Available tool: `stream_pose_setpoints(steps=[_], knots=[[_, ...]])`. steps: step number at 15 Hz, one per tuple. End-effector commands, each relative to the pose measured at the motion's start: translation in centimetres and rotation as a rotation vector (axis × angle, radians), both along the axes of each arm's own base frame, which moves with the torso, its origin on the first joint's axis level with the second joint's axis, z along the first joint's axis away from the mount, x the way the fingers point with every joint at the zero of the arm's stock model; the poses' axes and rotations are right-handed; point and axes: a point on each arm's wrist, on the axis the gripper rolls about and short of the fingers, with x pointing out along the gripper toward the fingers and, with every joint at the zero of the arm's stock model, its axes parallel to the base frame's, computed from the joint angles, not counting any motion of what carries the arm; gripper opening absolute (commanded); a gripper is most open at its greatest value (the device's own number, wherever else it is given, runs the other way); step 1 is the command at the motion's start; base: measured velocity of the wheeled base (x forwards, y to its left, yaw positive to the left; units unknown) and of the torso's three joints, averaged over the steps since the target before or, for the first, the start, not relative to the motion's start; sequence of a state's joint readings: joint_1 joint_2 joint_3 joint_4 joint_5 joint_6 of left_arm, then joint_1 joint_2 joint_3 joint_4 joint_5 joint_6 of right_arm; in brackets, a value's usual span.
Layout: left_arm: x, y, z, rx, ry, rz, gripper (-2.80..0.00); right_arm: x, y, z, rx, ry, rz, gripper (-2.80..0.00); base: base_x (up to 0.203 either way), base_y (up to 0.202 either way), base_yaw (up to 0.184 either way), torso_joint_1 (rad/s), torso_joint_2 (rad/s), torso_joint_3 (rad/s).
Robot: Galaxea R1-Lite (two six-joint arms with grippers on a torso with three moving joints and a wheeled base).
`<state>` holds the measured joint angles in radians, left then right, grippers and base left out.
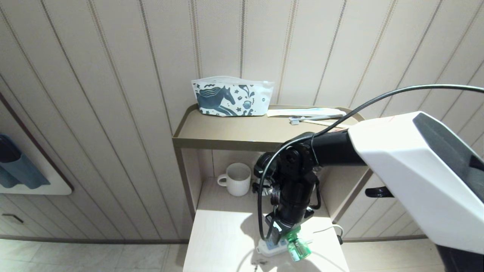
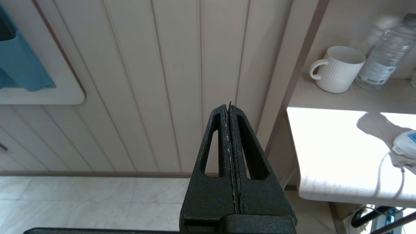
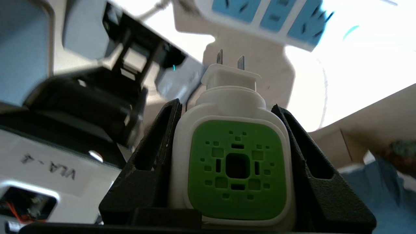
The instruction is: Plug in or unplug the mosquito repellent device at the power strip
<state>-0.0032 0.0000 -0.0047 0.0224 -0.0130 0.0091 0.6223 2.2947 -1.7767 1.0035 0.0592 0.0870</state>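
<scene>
Green-and-white mosquito repellent device [image 3: 232,162], prongs bared, above white power strip [image 3: 260,16].

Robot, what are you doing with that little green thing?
The right gripper is holding the repellent device by its white-and-green head, one finger on each side. Its two metal prongs are bare and point toward the power strip, which lies on the table, so the device is not plugged in at this moment. The left gripper is shut, holds nothing and hangs off to the side of the table. A mug stands further back.
</scene>
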Motion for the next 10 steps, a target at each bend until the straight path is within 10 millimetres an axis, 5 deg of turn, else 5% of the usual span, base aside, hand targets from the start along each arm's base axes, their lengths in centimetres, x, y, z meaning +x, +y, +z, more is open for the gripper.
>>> stream_pose_setpoints(steps=[1, 7, 10], knots=[[0.0, 0.0, 0.0, -0.001, 0.001, 0.001, -2.80, 0.5, 0.2, -2.3, -0.046, 0.070, 0.008, -2.80, 0.000, 0.000, 0.000, 0.000, 0.00, 0.000], [0.0, 0.0, 0.0, 0.000, 0.002, 0.001, -2.80, 0.3, 1.0, -4.0, -0.071, 0.106, 0.020, -2.80, 0.000, 0.000, 0.000, 0.000, 0.00, 0.000], [0.0, 0.0, 0.0, 0.000, 0.001, 0.001, -2.80, 0.1, 1.8, -3.4, -0.057, 0.082, 0.031, -2.80, 0.000, 0.000, 0.000, 0.000, 0.00, 0.000]])
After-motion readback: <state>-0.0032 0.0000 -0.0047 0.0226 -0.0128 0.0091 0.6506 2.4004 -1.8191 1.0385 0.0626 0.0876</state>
